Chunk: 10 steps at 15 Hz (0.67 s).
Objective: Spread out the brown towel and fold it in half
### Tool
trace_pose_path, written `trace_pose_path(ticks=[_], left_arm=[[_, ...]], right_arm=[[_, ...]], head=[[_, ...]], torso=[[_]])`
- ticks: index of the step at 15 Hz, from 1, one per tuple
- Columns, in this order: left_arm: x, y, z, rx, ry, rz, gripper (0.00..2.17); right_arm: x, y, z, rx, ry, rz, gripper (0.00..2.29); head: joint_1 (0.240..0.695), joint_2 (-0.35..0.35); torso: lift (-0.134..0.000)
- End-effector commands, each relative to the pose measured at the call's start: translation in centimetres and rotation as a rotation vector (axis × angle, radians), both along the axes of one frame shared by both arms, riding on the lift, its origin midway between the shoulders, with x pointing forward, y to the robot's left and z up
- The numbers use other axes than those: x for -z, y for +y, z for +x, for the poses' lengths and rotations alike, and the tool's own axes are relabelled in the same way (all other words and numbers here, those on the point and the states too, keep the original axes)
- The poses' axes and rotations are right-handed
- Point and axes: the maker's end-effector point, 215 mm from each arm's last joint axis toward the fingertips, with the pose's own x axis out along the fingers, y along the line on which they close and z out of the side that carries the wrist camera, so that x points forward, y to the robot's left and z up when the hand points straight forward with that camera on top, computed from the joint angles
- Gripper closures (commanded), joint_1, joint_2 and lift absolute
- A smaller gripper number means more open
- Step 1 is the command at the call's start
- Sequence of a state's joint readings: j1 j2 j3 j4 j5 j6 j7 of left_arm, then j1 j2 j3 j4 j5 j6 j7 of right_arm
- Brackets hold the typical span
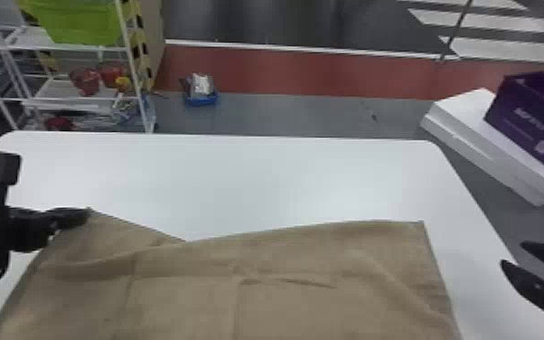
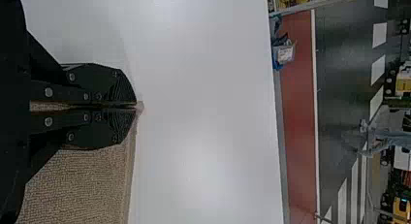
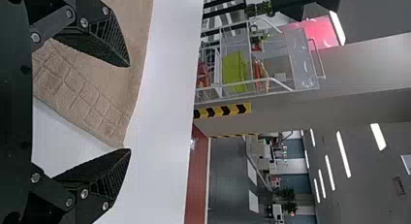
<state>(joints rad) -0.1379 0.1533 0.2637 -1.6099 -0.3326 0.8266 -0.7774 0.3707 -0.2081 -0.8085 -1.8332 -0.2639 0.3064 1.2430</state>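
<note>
Towel (image 1: pixel 284 289): brown woven cloth, matt, rough-looking, creased
Desk (image 1: pixel 239 176): white, smooth, softly glossy
Left tool (image 2: pixel 137 105): black, screws with a metallic look
Right tool (image 3: pixel 130 107): black, ridged fingers (image 3: pixel 114 40)

Pretty bright light on the table (image 1: pixel 221 172), tbh, with a soft glare patch right of centre in the head view and another low-middle in the left wrist view. Lit ceiling lights (image 3: pixel 343 153) glow over on the right side of the right wrist view. The brown towel (image 1: pixel 284 307) gets kinda soft shading along its creases.
</note>
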Motion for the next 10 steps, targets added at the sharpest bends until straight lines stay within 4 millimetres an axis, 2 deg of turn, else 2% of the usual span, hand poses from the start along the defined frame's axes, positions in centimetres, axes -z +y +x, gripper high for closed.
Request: trace_pose_path(ticks=[1, 5, 9, 10], left_arm=[[-0.4, 0.8, -0.4, -0.015, -0.007, -0.004, 1.56], [-1.6, 2.1, -1.8, -0.047, -0.021, -0.024, 1.56], [-1.6, 3.1, -2.6, -0.064, -0.020, -0.022, 1.56], [-1.7, 3.3, -2.8, -0.064, -0.023, -0.016, 1.56]], right_arm=[[-0.2, 0.1, 0.2, -0.002, -0.006, -0.002, 0.31], [-0.9, 1.3, 2.3, 0.009, -0.033, 0.005, 0.31], [-0.1, 2.8, 6.6, 0.024, 0.008, -0.056, 0.31], [-0.1, 2.3, 7.6, 0.046, 0.025, -0.067, 0.31]], head=[[0.695, -0.118], [0.695, -0.099], [0.695, -0.060], [0.695, -0.054]], torso=[[-0.123], [-0.123], [-0.123], [-0.123]])
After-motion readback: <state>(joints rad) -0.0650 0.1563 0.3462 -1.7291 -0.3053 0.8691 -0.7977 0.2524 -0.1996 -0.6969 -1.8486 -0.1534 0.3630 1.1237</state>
